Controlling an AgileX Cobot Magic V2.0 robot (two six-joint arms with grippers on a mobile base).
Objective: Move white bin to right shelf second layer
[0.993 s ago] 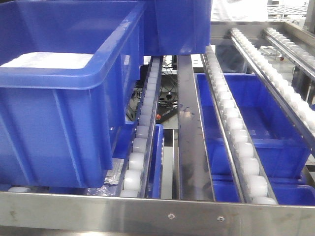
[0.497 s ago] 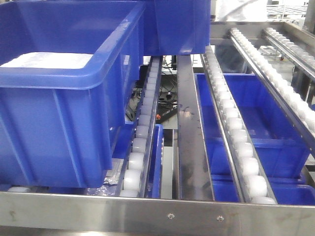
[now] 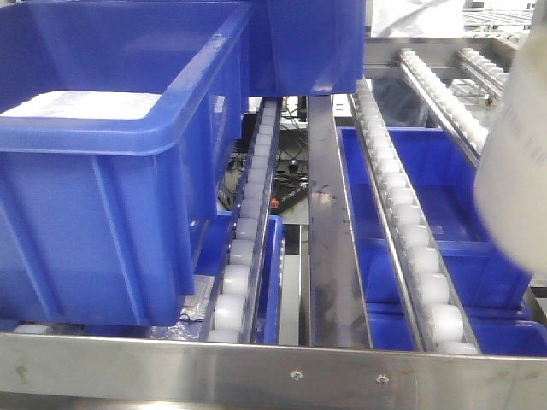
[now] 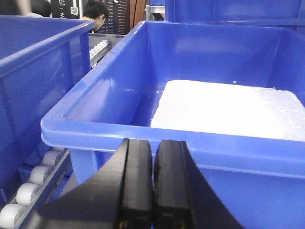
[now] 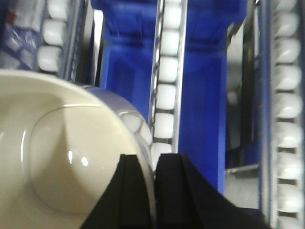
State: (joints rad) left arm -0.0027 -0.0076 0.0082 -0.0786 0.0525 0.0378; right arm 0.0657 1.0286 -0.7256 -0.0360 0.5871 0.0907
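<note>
Light falls evenly from overhead, bright and cool, giving all three views a blue cast. In the front-facing view, the large blue plastic crate (image 3: 120,162) carries soft sheen along its rim, and the flat stainless-steel front bar (image 3: 273,369) shows a dull, streaky reflection. At the right edge, the glossy cream-white plastic tub (image 3: 513,162) is a pale, motion-smeared shape with no crisp outline. Space beneath the white roller rails (image 3: 402,213) sits in deep shadow. In the left wrist view, the white slab inside the crate (image 4: 228,109) is overexposed, its texture washed out. The right wrist view is soft throughout; small glints mark the tub's wall (image 5: 76,160), and the rollers bloom white.
</note>
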